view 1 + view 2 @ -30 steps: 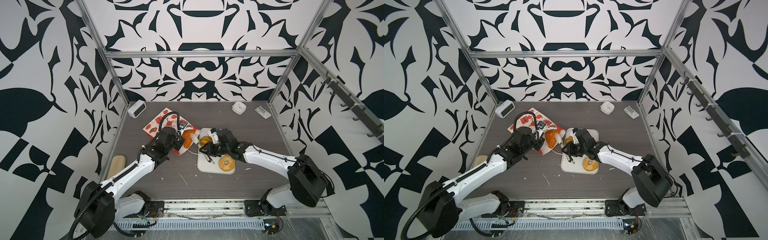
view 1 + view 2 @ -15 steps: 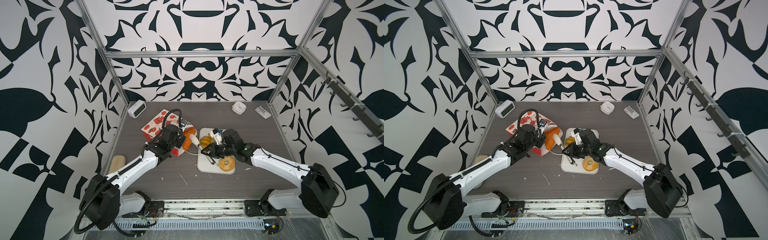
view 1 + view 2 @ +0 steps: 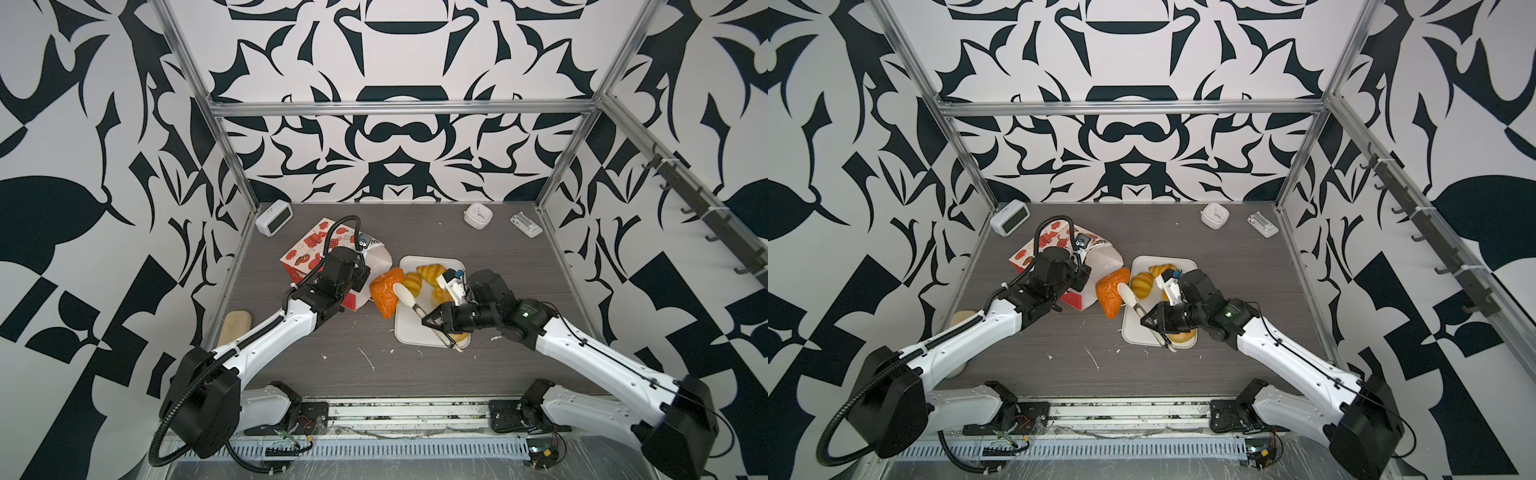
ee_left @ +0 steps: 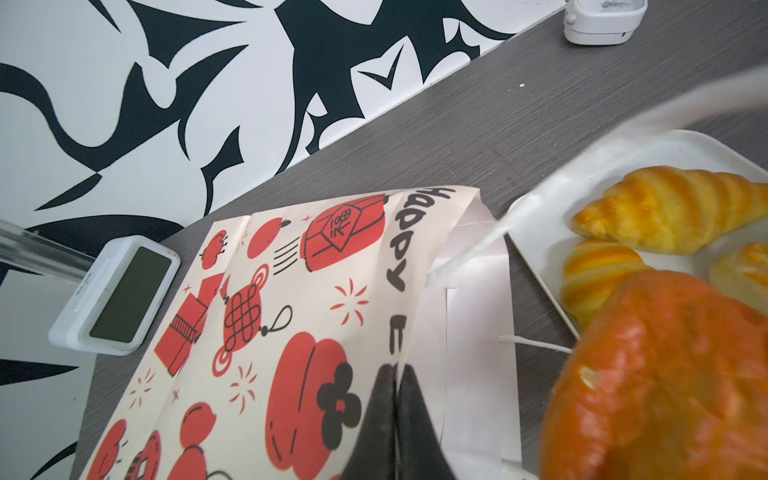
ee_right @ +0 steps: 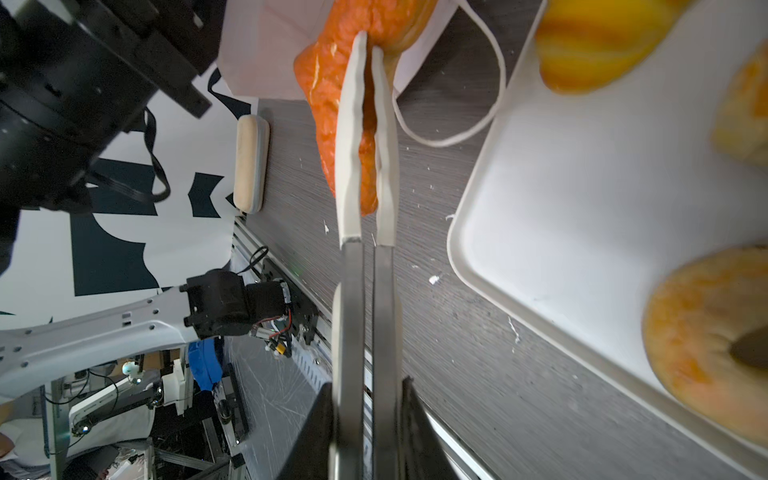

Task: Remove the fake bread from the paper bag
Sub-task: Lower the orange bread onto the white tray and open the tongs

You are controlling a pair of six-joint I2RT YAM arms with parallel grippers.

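The paper bag lies on its side, mouth toward the white tray. My left gripper is shut on the bag's upper mouth edge. My right gripper is shut on metal tongs. The tongs' white tips pinch the orange triangular turnover, just outside the bag mouth by the tray's left edge. A croissant, a ridged bun and a ring doughnut lie on the tray.
A beige pad lies by the left wall. A white clock stands at the back left. Two small white devices sit at the back right. The bag's cord handle trails beside the tray. White crumbs dot the table.
The tongs have drawn the turnover a little out of the bag mouth, toward the front and the tray. My left gripper has kept its hold on the bag edge.
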